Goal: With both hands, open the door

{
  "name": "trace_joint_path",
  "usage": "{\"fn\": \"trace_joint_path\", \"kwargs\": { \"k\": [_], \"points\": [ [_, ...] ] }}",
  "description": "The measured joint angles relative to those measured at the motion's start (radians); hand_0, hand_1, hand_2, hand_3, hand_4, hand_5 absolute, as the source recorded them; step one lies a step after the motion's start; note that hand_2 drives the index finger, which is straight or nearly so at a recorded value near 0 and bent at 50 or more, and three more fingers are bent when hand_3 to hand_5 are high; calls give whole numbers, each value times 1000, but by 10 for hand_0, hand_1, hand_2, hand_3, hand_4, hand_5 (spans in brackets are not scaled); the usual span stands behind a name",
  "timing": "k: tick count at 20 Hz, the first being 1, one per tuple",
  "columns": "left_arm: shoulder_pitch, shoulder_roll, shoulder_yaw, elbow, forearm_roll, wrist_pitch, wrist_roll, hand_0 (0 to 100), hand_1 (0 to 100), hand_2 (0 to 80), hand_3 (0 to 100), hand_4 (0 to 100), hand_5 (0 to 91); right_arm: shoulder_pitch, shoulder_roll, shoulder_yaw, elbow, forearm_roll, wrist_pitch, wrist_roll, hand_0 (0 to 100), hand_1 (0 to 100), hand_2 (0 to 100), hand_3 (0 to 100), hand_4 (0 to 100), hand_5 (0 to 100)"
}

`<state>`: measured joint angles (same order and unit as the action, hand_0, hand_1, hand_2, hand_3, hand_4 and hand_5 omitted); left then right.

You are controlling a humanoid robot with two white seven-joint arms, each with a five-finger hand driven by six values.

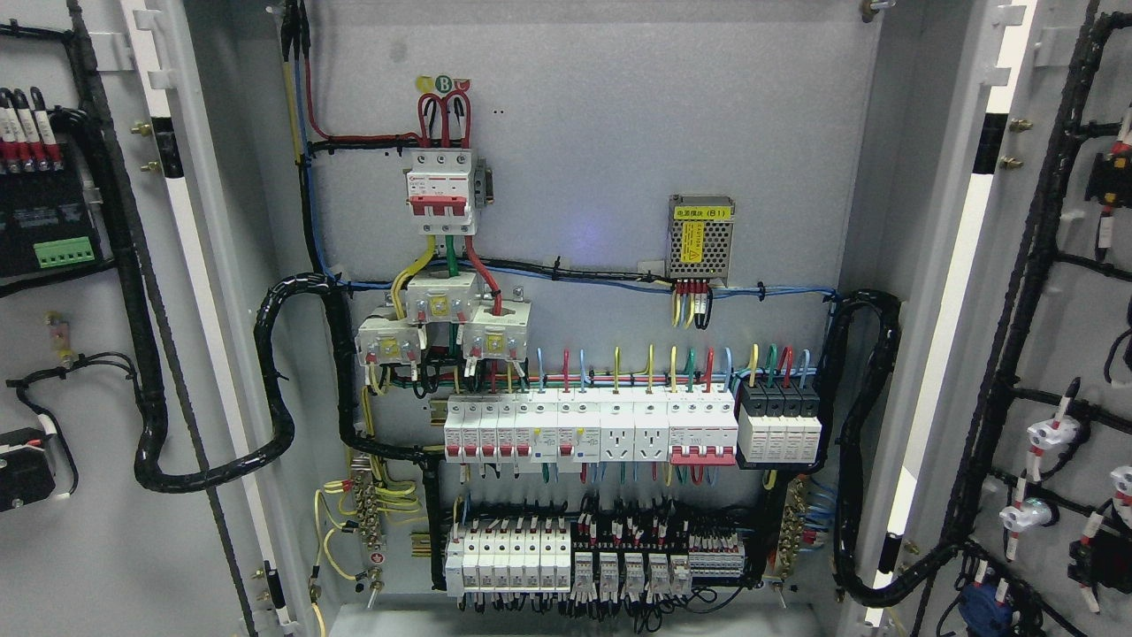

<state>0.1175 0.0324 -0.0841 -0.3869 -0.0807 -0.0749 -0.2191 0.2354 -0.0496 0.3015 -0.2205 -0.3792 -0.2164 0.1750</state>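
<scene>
An electrical cabinet fills the head view with both doors swung wide. The left door (80, 354) shows its inner face at the left edge, carrying black cable bundles and a green terminal block. At the right edge the right door (1070, 336) also shows its inner face, with wiring and white connectors. Between them the grey back panel (584, 159) is exposed. Neither of my hands nor any arm shows in the picture.
On the panel sit a red-and-white main breaker (440, 190), a perforated power supply (700, 237), rows of white breakers (588, 429) and lower relays (566, 557). Thick black cable looms (274, 380) loop from the panel to each door.
</scene>
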Motion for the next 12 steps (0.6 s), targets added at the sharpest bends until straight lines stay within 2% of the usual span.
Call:
{"fn": "trace_joint_path", "kwargs": {
  "k": [6,12],
  "points": [
    [-23,-26,3,235,-39,-137,5,120,389,0,0,0,0,-74,38,-7,93,40,147,-16,120,389,0,0,0,0],
    [-17,-44,21,378,-55,-158,8,120,389,0,0,0,0,-119,66,-9,146,54,213,-17,120,389,0,0,0,0]
  ]
}}
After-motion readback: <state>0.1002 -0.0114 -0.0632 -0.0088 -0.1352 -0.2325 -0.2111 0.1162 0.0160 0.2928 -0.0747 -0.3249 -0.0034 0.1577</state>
